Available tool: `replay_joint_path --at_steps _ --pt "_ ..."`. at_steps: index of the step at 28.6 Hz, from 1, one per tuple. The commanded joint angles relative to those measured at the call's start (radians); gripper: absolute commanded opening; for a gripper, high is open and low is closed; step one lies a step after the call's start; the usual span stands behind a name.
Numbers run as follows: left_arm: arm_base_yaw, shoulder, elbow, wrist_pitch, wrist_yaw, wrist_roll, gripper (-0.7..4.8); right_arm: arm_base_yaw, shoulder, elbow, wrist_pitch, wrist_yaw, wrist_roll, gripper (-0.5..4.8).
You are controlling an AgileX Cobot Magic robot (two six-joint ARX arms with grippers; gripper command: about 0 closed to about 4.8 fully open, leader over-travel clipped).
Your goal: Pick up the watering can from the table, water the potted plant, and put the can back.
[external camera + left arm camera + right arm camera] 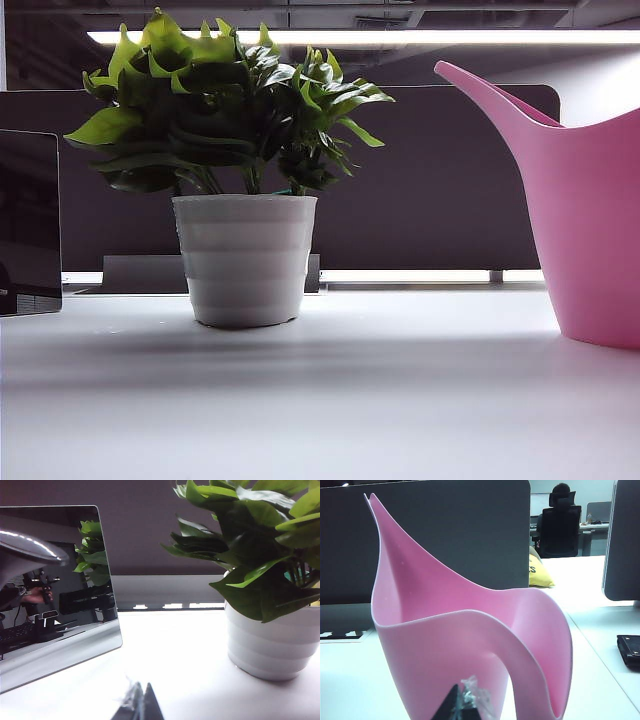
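Observation:
The pink watering can [590, 220] stands upright on the white table [320, 400] at the right, its long spout rising up and to the left. Left of centre stands the potted plant [245, 255], broad green leaves above a white ribbed pot. Neither arm shows in the exterior view. In the right wrist view the right gripper [464, 705] is shut, its tips together just in front of the watering can [465, 635], holding nothing. In the left wrist view the left gripper [141, 700] is shut low over the table, with the potted plant [272, 640] off to one side.
A dark reflective panel [28, 225] stands at the table's left edge, also the panel [55, 595] near the left gripper. A dark partition [430, 190] runs behind the table. A black object [629, 650] lies on the table beyond the can's handle.

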Motion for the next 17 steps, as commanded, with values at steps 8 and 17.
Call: replay_joint_path --at_steps 8,17 --pt "-0.03 0.001 0.0 0.005 -0.011 0.007 -0.05 0.001 -0.001 -0.001 0.014 -0.002 0.004 -0.01" --pt "-0.376 0.001 0.001 0.005 -0.044 0.007 -0.05 0.003 -0.001 -0.001 0.022 -0.101 0.33 -0.01"
